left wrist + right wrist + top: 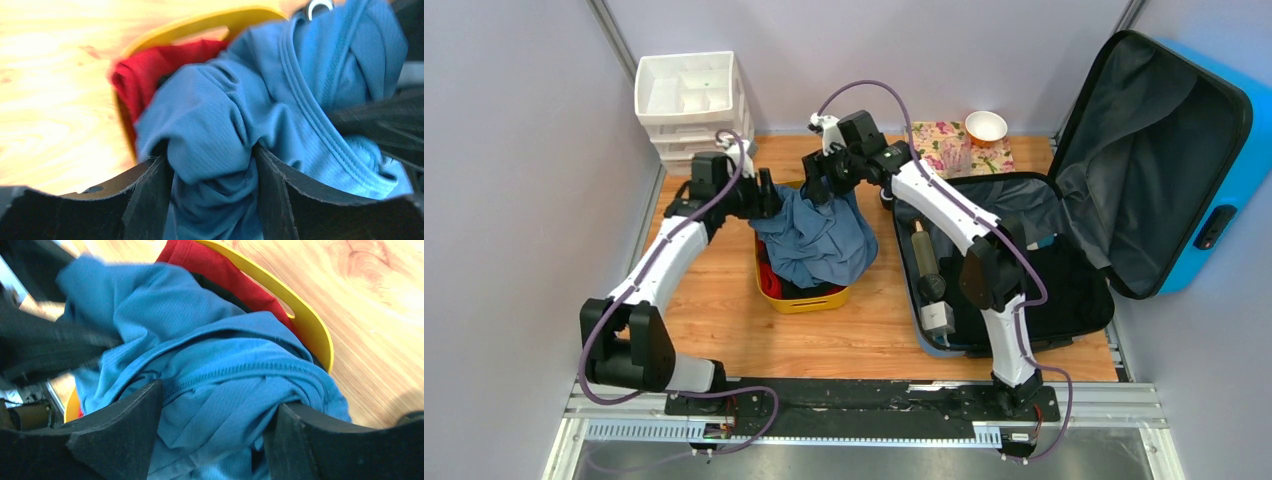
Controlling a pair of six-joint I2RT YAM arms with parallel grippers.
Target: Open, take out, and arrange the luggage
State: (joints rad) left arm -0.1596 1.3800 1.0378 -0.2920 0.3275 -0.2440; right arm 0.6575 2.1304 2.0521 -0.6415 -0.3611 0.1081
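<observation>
The blue luggage (1216, 150) lies open at the right, its lid standing up and showing dark grey lining (1144, 150). A blue shirt (819, 240) is draped over a yellow tub (814, 300) at the table's middle. My left gripper (764, 195) is opening at the shirt's upper left edge, and cloth (225, 115) fills the gap at the gripper (212, 170). My right gripper (821, 190) is opening at the shirt's upper right part, with bunched cloth (215, 365) at the gripper (215, 410). Both are letting go of the shirt just above the tub's far end.
A red cloth (769, 280) lies in the tub under the shirt. A bottle-like item (924, 255) and a white box (936, 317) lie in the luggage's lower half. A white drawer unit (689, 100) stands at back left. A floral mat (944, 135) and bowl (986, 125) are at the back.
</observation>
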